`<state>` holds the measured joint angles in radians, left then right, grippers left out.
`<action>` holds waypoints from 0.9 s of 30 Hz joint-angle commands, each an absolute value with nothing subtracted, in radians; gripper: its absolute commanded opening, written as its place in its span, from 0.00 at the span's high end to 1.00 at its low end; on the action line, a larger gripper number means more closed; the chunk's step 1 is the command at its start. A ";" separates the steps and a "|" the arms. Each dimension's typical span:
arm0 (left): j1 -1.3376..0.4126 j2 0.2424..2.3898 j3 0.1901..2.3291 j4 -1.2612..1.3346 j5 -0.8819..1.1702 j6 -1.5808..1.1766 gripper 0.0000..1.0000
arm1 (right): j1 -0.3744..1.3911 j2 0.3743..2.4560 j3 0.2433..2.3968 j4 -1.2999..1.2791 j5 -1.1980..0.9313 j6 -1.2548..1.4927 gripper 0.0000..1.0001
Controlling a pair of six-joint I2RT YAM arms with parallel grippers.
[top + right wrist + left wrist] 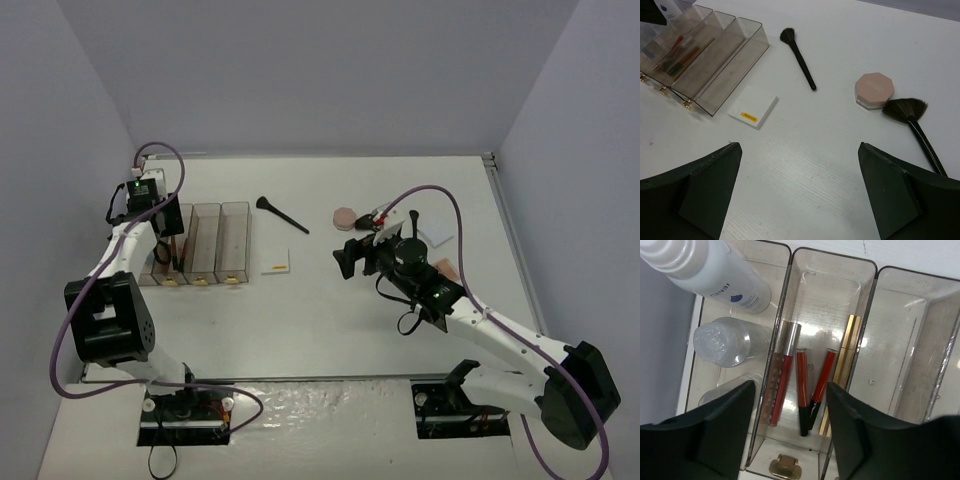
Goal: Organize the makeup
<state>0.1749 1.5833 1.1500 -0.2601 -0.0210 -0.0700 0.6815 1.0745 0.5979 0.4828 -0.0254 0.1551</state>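
My left gripper [168, 228] [792, 440] is open and empty, hovering over the second clear bin [862, 275]. That bin holds red lip pencils [802, 385] and a gold tube [847, 350]. The leftmost bin holds a white bottle [715, 275] and a clear bottle [725, 340]. My right gripper [347, 258] [797, 190] is open and empty above bare table. On the table lie a black-handled brush [282, 215] [800, 60], a white pad [277, 265] [753, 106], an octagonal pink compact [345, 216] [874, 90] and a fan brush [912, 117].
The row of clear bins [235, 245] [730, 65] stands at the left of the table; the two bins on the right look empty [900, 340]. A white square [437, 236] and a tan palette [447, 268] lie beside the right arm. Grey walls enclose the table.
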 commanded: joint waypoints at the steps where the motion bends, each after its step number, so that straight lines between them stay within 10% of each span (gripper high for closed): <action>1: 0.173 1.509 1.208 -0.214 -0.015 -0.068 0.39 | 0.676 1.098 0.602 0.575 -0.020 0.158 0.00; 16: -0.306 1.327 1.191 -0.302 -0.087 -0.299 0.05 | 0.672 1.033 0.621 0.490 0.048 0.145 0.00; 27: -0.540 1.601 1.289 -0.316 -0.207 -0.461 0.03 | 0.670 0.956 0.612 0.394 0.107 0.129 0.00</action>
